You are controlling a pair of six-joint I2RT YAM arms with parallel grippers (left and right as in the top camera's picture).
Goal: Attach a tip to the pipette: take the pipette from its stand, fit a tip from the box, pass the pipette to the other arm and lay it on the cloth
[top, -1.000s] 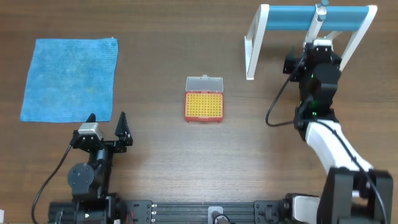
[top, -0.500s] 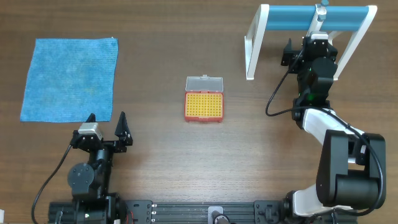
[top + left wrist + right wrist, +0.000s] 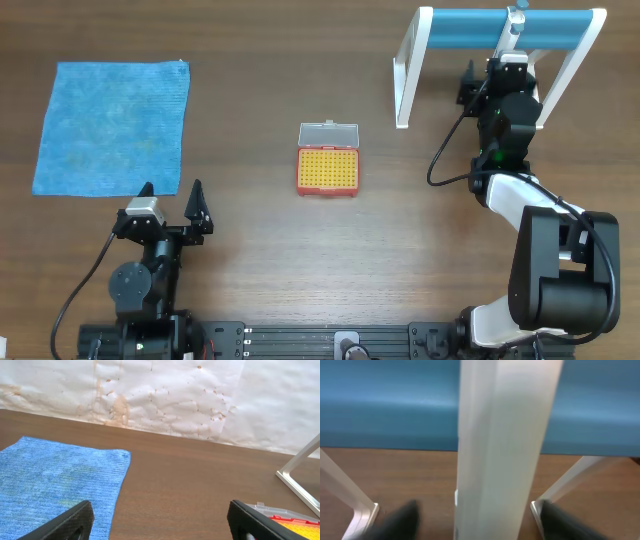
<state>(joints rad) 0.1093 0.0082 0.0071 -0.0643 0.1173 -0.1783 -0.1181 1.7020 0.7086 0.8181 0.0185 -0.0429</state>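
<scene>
The white pipette point(image 3: 505, 445) hangs upright from the blue bar of its stand point(image 3: 480, 28) at the far right; its top shows at the bar point(image 3: 517, 16). My right gripper point(image 3: 497, 72) is right up against the stand and open. In the right wrist view its dark fingers point(image 3: 400, 520) stand on either side of the pipette body with a gap left. The orange tip box point(image 3: 328, 168), lid open, sits mid-table. The blue cloth point(image 3: 112, 128) lies flat at far left. My left gripper point(image 3: 171, 196) rests open near its base, below the cloth.
The stand's white legs point(image 3: 404, 75) rest on the wooden table at the far right. From the left wrist I see the cloth point(image 3: 55, 485), the tip box corner point(image 3: 292, 519), a stand leg point(image 3: 299, 474) and a pale papered wall point(image 3: 165, 395) behind the table.
My right gripper has moved up the table toward the stand and closer around the pipette. The left arm, tip box and cloth have not moved.
</scene>
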